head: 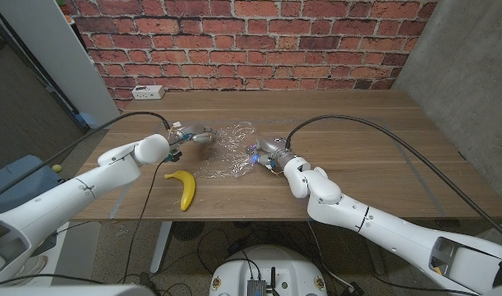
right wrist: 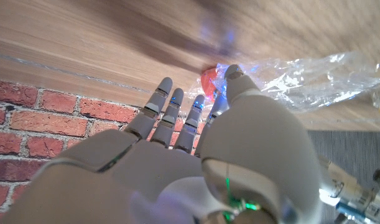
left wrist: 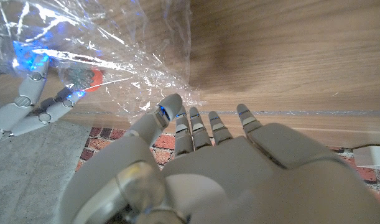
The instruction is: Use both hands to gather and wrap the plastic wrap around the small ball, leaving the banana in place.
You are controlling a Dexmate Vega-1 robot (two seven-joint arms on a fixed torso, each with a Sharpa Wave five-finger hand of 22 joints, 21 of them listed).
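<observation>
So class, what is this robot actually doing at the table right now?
A two-armed robot is working a crumpled sheet of clear plastic wrap on a wooden table. Its left hand is at one edge of the wrap and its right hand at the other, fingers extended toward it. A small red ball sits at the right hand's fingertips, by the wrap's edge, not yet bundled. A yellow banana lies apart near the front edge, untouched.

The head view looks down over the wooden table (head: 341, 123) from behind both arms. Each wrist view looks close along its hand, sharing the plastic wrap (left wrist: 102, 56).
</observation>
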